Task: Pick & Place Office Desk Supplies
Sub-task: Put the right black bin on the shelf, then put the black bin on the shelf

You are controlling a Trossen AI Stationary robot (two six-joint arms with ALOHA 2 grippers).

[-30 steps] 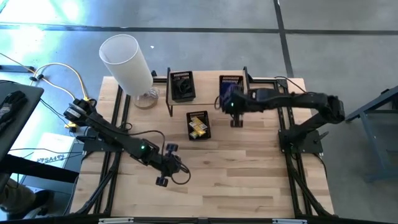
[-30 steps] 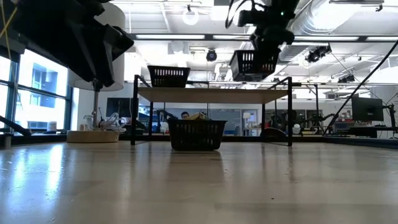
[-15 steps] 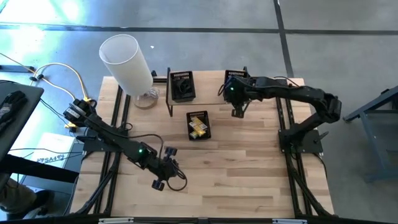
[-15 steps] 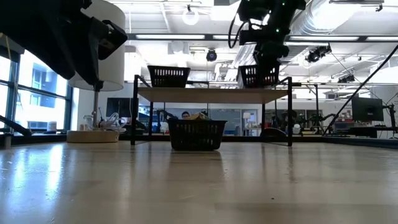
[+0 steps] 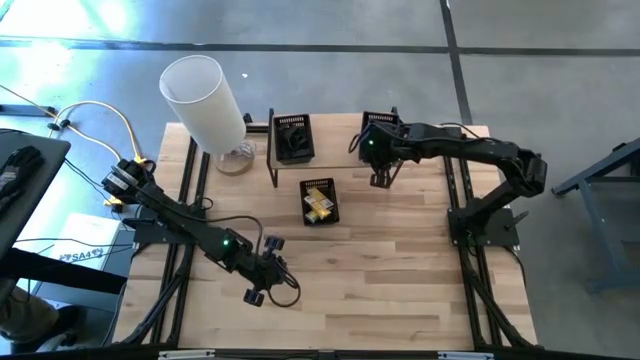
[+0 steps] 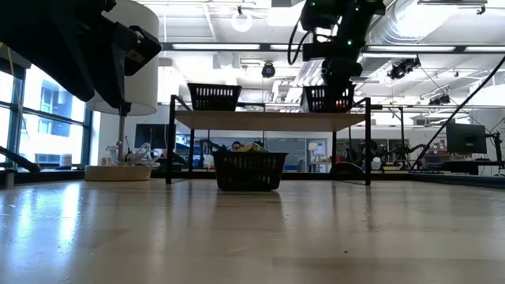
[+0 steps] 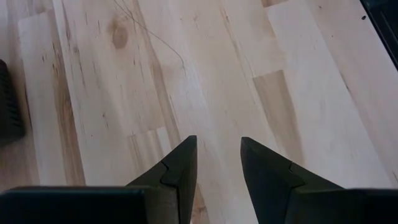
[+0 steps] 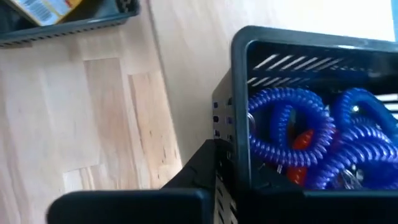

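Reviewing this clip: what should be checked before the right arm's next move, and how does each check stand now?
1. Right claw shut on the wall of the black mesh basket of blue coiled cords: ok.
2. That basket sits level on the raised wooden shelf: looks ok; full contact cannot tell.
3. Clear of the neighbouring black basket on the shelf: ok, a gap shows.
4. Black basket with yellow blocks stands apart on the table: ok.
5. Left claw open, empty, over bare wood: ok.
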